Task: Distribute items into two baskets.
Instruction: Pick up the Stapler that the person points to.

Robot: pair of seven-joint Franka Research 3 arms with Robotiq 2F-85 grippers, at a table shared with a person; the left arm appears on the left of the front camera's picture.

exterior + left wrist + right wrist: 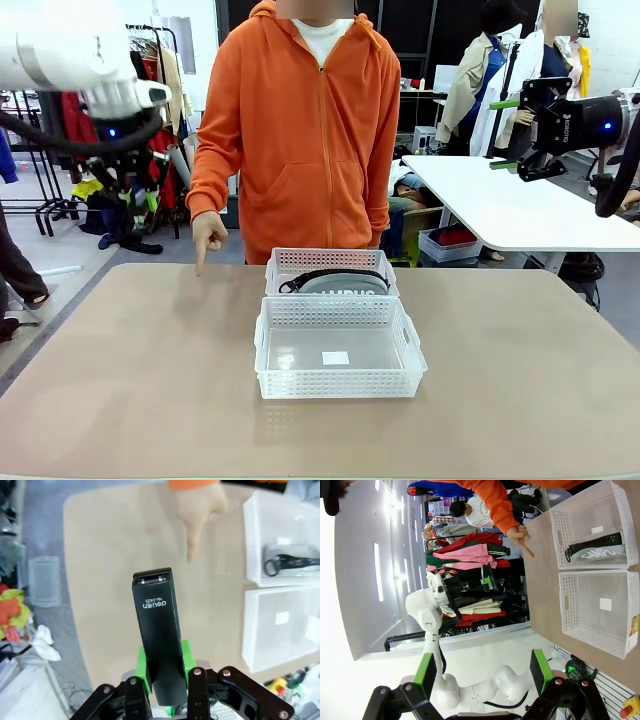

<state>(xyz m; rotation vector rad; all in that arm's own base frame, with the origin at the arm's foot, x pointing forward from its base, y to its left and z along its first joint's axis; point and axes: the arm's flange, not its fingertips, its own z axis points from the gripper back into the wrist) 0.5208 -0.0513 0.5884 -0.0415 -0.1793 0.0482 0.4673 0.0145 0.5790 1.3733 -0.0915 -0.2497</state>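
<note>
My left gripper [162, 670] is shut on the small black stapler [157, 625], which sticks out beyond the green pads high over the table's left side. The grey pouch [345, 284] lies in the far basket [330, 260], also seen from the wrists: pouch [600, 551], far basket [252, 540]. In front of it the near basket [338, 380] holds just a white label. My right gripper [512, 133] hangs open high at the right, far from both baskets, with nothing between its pads [540, 670].
A person in an orange hoodie stands at the far side and points a finger [202, 262] down at the table, left of the baskets. My left arm [90, 55] is raised at the upper left. Bare tabletop [130, 370] surrounds the baskets.
</note>
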